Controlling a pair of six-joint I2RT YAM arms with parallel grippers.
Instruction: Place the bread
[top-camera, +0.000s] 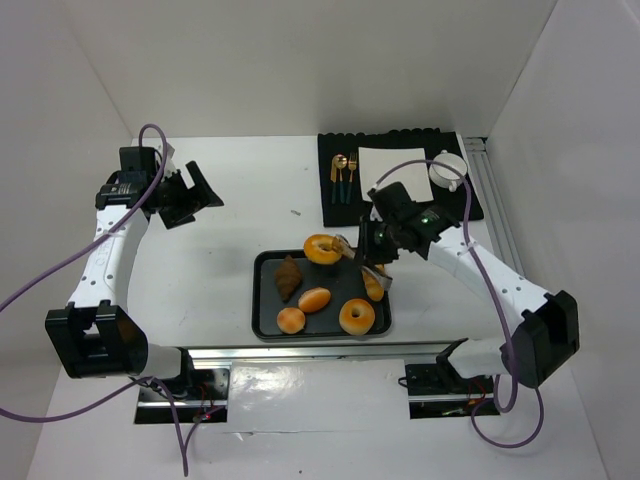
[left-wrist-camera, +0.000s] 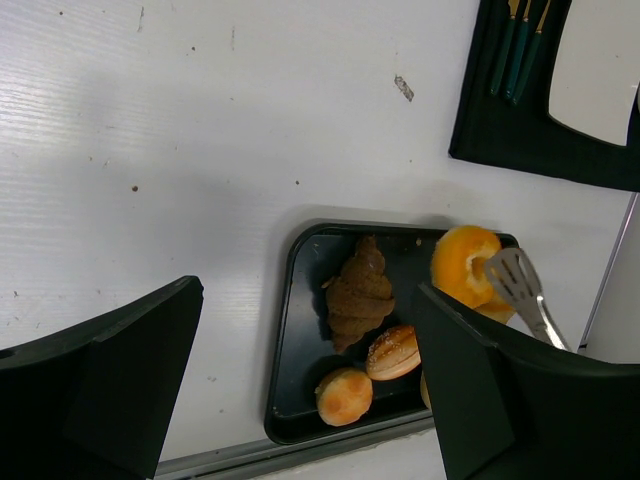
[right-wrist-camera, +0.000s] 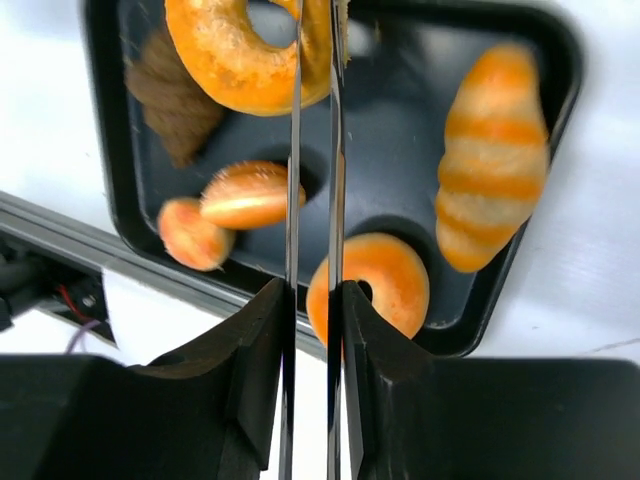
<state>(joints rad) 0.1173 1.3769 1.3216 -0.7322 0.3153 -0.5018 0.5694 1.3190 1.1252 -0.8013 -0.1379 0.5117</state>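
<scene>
Currently your right gripper (right-wrist-camera: 312, 300) is clamped on the tongs (right-wrist-camera: 312, 150), whose tips pinch one ring (right-wrist-camera: 245, 50) at the tray's (top-camera: 258, 300) far edge. The left gripper (top-camera: 192, 200) hangs wide open above the desk (top-camera: 220, 260), well apart from the tray. Croissant (top-camera: 289, 277), oval roll (top-camera: 314, 299), bun (top-camera: 291, 320), second ring (top-camera: 356, 316) and ridged roll (top-camera: 373, 285) lie in the tray. Expect each piece to be light and soft, with a crust that may dent, so squeeze gently. Take rings across the band and rolls across the middle. The tong tips are cut off in the right wrist view, so you cannot judge how firm the pinch is. Whether the ring rests on the tray or hangs clear is also hard to tell.
</scene>
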